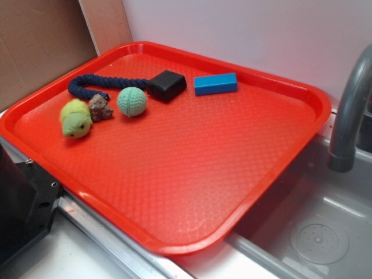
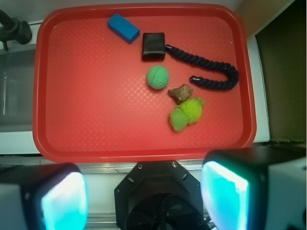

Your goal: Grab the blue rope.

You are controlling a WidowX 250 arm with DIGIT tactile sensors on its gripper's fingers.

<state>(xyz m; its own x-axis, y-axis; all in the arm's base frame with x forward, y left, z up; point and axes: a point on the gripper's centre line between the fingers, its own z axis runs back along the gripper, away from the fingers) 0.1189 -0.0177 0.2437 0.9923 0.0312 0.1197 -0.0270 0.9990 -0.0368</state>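
Two fingers: the gripper [image 2: 144, 194] is seen from the wrist view with its glowing pads [image 2: 64, 199] spread wide apart at the bottom of the frame; the jaws stand open and nothing is held between them.
Gripper position: it is held off the near edge of the red tray [image 2: 96, 139], above a metal rim, well apart from every object.
Nearest open room: a broad stretch of bare tray surface is seen just ahead of the jaws, running from the near rim up toward the middle.
Green plush toy [image 2: 186, 114]: it is found ahead of the jaws and toward the right finger, the closest object to them.
Brown lump [image 2: 181, 93]: it is placed just beyond the plush toy, touching or nearly touching it.
Green ball [image 2: 157, 77]: it is set further ahead, roughly on the jaws' centre line, with the black block close beyond it and the brown lump close to its right.
Blue rope [image 2: 211, 64]: it is laid far ahead and to the right, bent into a hook; its curve is close to the tray's right rim, and one end meets the black block [image 2: 153, 46].
Rope clearance: a narrow gap is left between the rope's bend and the raised rim; its lower end lies near the brown lump.
Blue block [image 2: 123, 28]: it is placed farthest ahead, near the far rim.
Beyond the tray: a sink [image 1: 325, 232] and grey faucet [image 1: 349, 110] are seen past the left edge.
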